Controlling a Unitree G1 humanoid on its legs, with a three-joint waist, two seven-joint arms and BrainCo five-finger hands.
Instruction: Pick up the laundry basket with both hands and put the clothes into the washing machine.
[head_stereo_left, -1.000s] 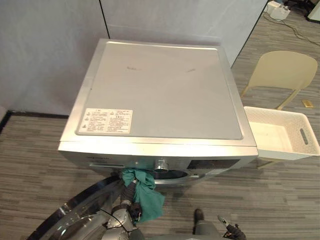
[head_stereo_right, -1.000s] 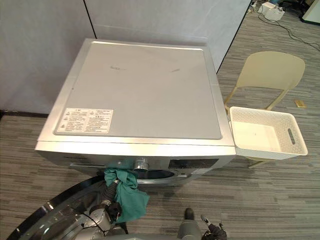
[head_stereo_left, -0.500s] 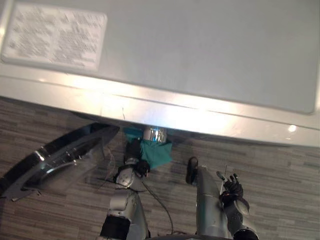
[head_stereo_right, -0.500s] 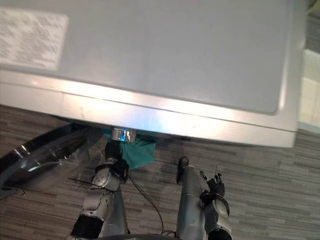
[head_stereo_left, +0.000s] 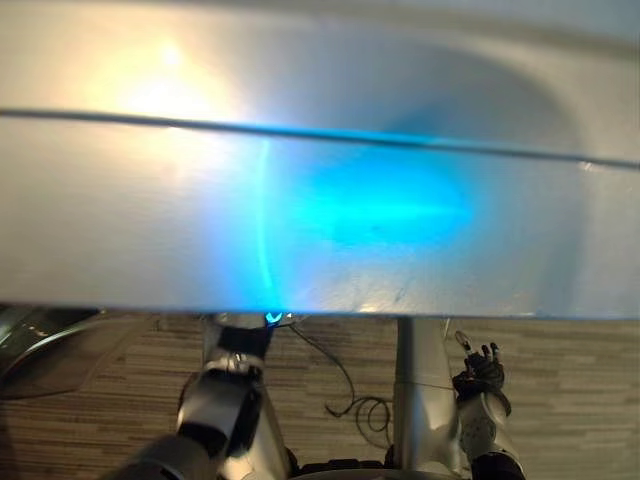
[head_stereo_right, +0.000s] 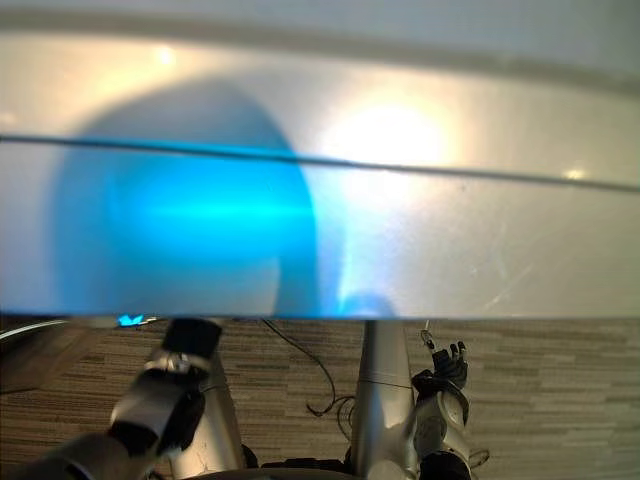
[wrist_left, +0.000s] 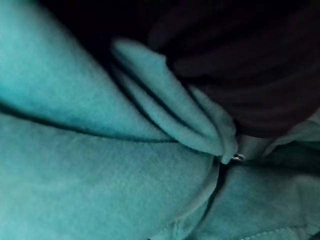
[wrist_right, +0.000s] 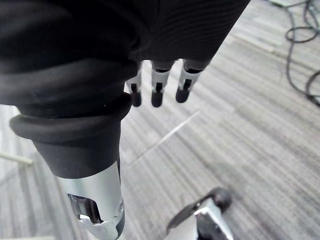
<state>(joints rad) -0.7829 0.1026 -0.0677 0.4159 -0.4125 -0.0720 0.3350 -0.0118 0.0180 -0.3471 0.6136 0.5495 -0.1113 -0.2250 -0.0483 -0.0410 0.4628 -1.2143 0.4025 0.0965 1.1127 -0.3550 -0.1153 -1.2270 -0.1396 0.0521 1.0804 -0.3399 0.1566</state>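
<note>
The washing machine's silver top (head_stereo_left: 320, 200) lies very close under the eye views, lit with a blue glare. My left arm (head_stereo_left: 235, 350) reaches forward below its front edge, and the edge hides the hand. In the left wrist view a teal cloth (wrist_left: 100, 175) lies in folds right against my left hand (wrist_left: 250, 75), whose dark cover sits over it. My right hand (head_stereo_left: 480, 372) hangs low in front of the machine, open, with its fingers (wrist_right: 156, 92) straight over the floor and nothing in them.
The open round door (head_stereo_left: 30, 340) of the machine shows at the far left below the front edge. Grey striped floor (wrist_right: 240, 125) lies below the right hand.
The camera has dropped closer over the machine's top. My left arm has pushed further forward under the front edge, taking the teal cloth out of the eye views. The right hand stays low.
</note>
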